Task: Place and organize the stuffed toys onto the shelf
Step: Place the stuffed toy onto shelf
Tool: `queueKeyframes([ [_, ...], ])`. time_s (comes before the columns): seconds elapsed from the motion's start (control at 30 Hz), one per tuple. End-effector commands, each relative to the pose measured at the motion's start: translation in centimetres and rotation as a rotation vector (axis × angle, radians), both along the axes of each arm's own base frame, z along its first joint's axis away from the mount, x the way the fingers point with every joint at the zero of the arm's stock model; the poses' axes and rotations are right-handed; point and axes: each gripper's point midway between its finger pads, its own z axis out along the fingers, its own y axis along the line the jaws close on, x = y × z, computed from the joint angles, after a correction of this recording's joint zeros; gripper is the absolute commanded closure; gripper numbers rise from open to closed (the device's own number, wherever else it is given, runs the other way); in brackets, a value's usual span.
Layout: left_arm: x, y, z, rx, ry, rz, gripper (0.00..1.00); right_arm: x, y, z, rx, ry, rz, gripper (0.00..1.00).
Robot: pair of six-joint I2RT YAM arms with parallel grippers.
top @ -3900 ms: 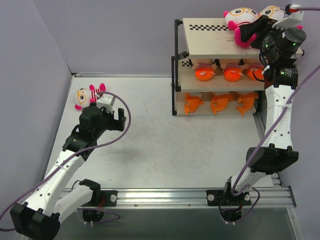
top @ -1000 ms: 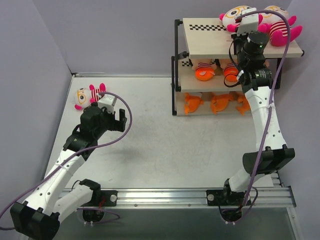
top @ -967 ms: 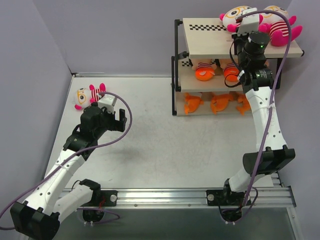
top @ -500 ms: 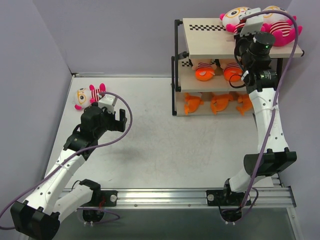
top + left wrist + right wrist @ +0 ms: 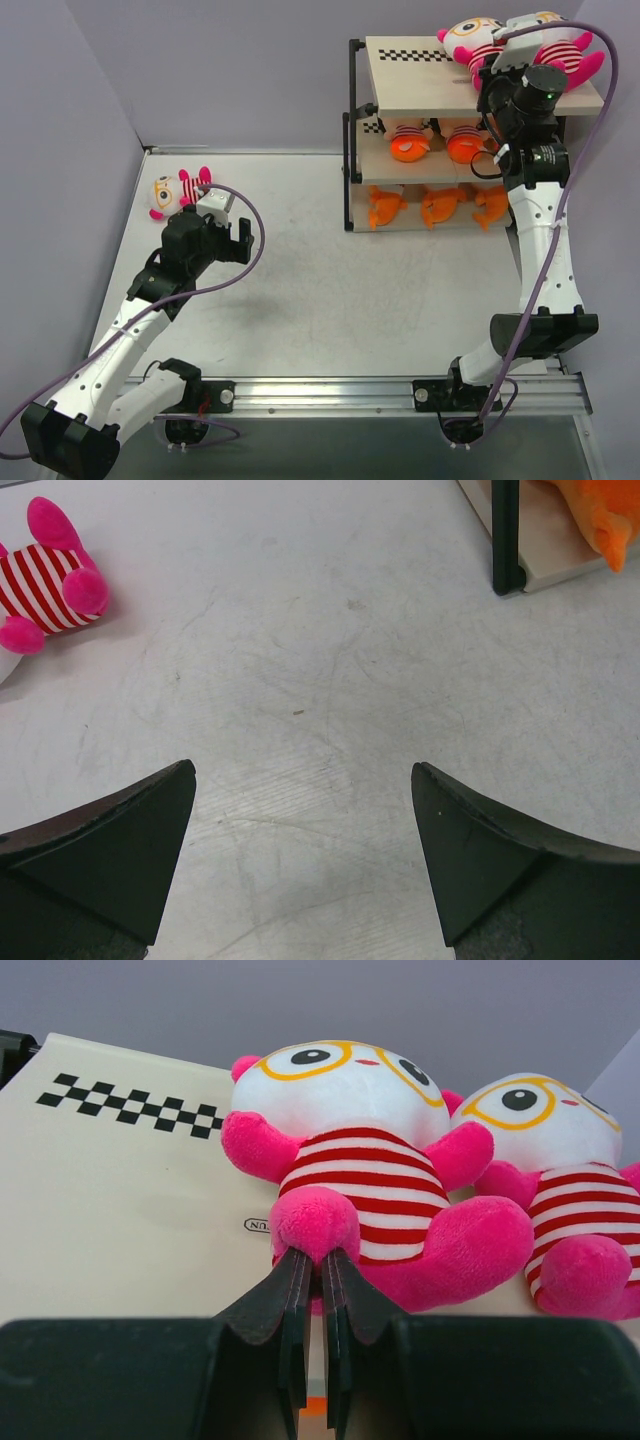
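Shelf (image 5: 420,85) from above: two glasses toys (image 5: 478,35) on top, right at the right gripper (image 5: 492,68) tips. Left wrist: left gripper (image 5: 302,780) splayed wide, striped toy (image 5: 45,580) ahead-left, apart. Right wrist: fingers (image 5: 288,1295) clamped shut, touching the nearer toy (image 5: 340,1160) at its pink foot.

The grey table (image 5: 330,290) carries the shelf (image 5: 420,90), its black post ahead-right of the left claw (image 5: 300,790); one pink-limbed toy (image 5: 45,580) lies on the table ahead-left of that claw; on the top board two glasses toys (image 5: 350,1140) sit side by side just ahead of the right claw (image 5: 315,1260), one's foot touching its tips; striped dolls (image 5: 408,140) occupy the middle board below, orange sharks (image 5: 430,205) the lowest.
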Motion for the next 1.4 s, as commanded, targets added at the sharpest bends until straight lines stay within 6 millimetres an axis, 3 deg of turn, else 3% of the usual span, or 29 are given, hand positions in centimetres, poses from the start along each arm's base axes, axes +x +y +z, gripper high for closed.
queueKeyframes([
  [0.0, 0.1, -0.2, 0.9, -0.001, -0.022, -0.008, 0.02, -2.2, 0.5, 3.6, 0.015, -0.098, 0.036, 1.00],
  [0.8, 0.2, -0.2, 0.6, 0.002, -0.010, -0.010, 0.02, -1.4, -0.4, 0.7, 0.073, -0.032, -0.023, 1.00],
  [1.37, 0.3, -0.3, 0.4, 0.007, 0.001, -0.011, 0.02, -0.1, 0.8, -0.1, 0.111, -0.030, -0.133, 1.00],
])
